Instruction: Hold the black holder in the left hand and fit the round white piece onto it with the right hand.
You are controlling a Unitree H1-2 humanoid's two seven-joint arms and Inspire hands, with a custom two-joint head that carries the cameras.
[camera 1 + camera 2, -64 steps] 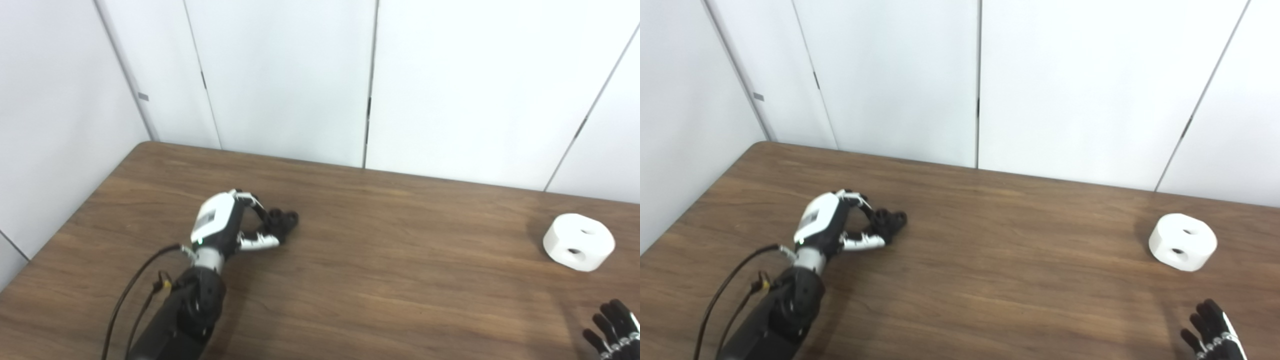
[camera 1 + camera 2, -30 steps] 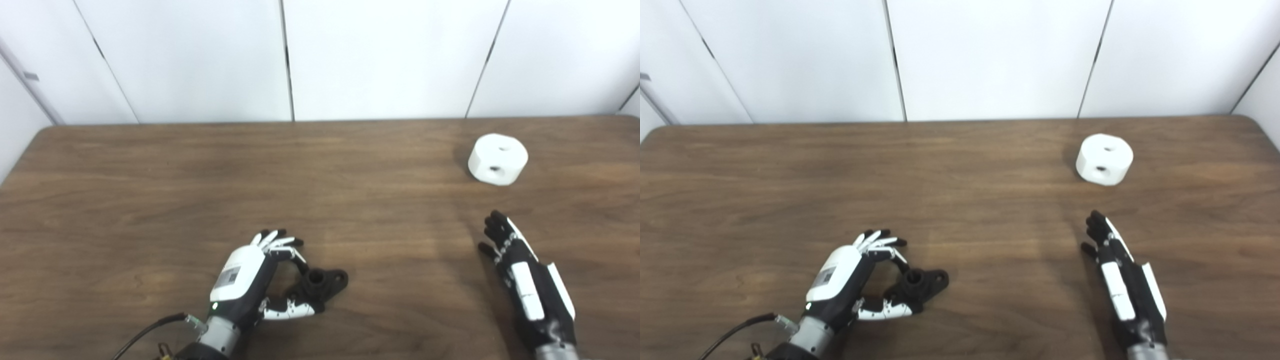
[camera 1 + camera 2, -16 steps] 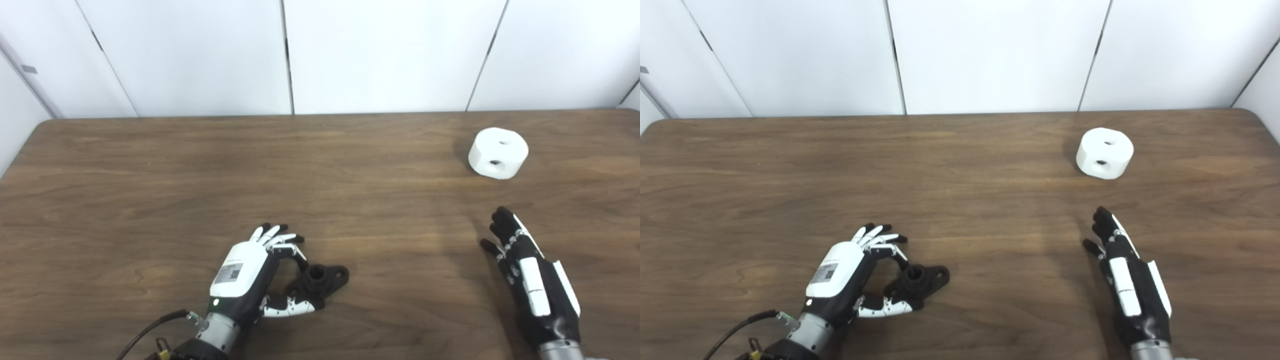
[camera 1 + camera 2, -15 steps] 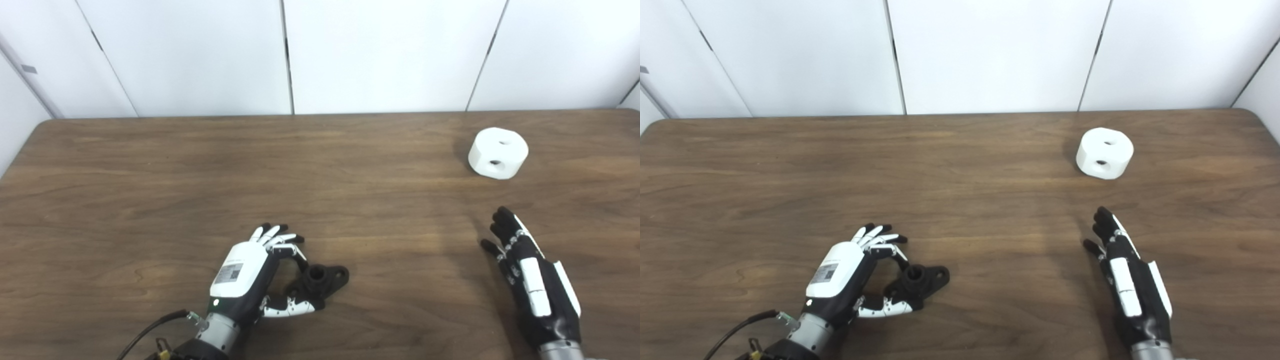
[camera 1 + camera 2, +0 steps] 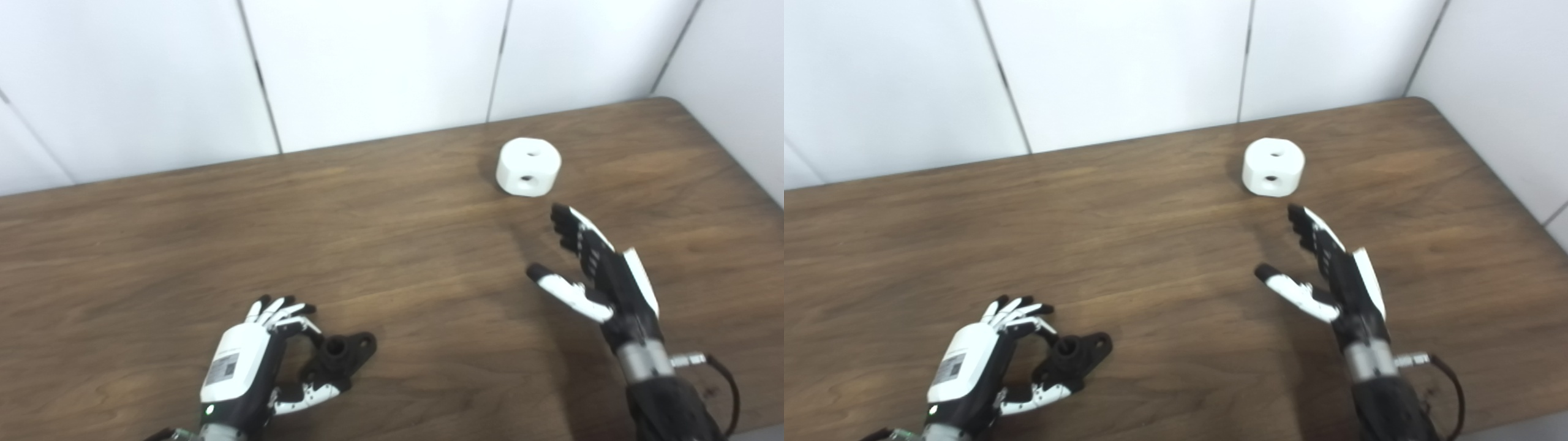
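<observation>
The black holder (image 5: 338,357) lies on the wooden table (image 5: 392,245) near its front left. My left hand (image 5: 248,366) has thumb and forefinger closed on the holder's left end, the other fingers fanned out above it. The round white piece (image 5: 528,166), with a hole on top and one in its side, sits right of centre near the back edge. My right hand (image 5: 589,264) is open, palm facing left, thumb spread. Its fingertips are a short way short of the white piece, not touching it.
White wall panels (image 5: 367,67) stand right behind the table's back edge. The table's right edge (image 5: 735,177) runs close past the right hand. A black cable (image 5: 723,380) loops off the right wrist.
The camera has swung to the right. My right hand has reached forward toward the white piece and spread its thumb. The left hand and holder keep the same pose.
</observation>
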